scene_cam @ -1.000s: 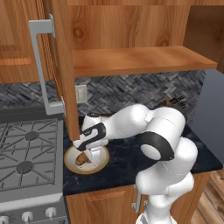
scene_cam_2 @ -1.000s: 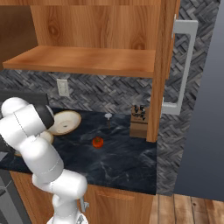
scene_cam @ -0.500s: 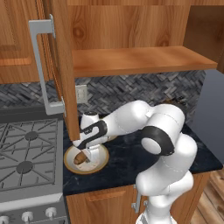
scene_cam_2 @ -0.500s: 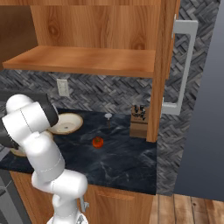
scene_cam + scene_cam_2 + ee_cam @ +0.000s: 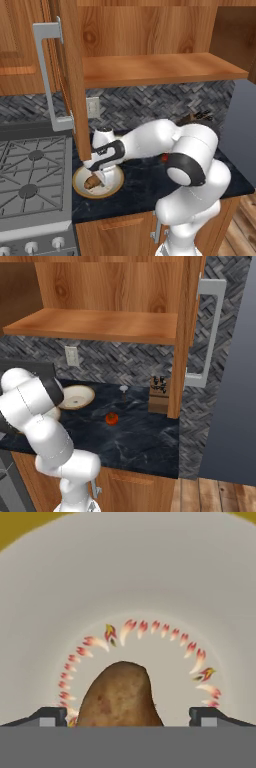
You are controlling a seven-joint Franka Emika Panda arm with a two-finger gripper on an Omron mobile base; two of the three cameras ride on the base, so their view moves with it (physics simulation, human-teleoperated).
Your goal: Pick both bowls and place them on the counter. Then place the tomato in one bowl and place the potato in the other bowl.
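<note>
One second earlier the gripper (image 5: 96,176) had been lower over the near bowl (image 5: 111,186) with the potato (image 5: 91,181) between its fingers; now, in the hand view, the fingertips (image 5: 50,717) stood wide apart with a clear gap on either side of the potato, so the jaws were open and holding nothing. The potato rested on the cream floor of that bowl, inside its ring of small red flame marks, and the release looked complete. That bowl sat on the counter (image 5: 145,441) just beside the stove (image 5: 30,175), at the foot of the open cabinet door (image 5: 70,80).

By my judgement the potato half of the task was done. The tomato (image 5: 112,418) lay on the bare black worktop, near the second bowl (image 5: 76,397) but apart from it, and not yet inside; that bowl appeared tilted up rather than flat, though the arm hid part of it.

From the hand view the potato's long axis ran away from the camera, its narrower rounded end pointing up the frame towards the far side of the bowl, roughly crosswise to the line between the two fingertips
</note>
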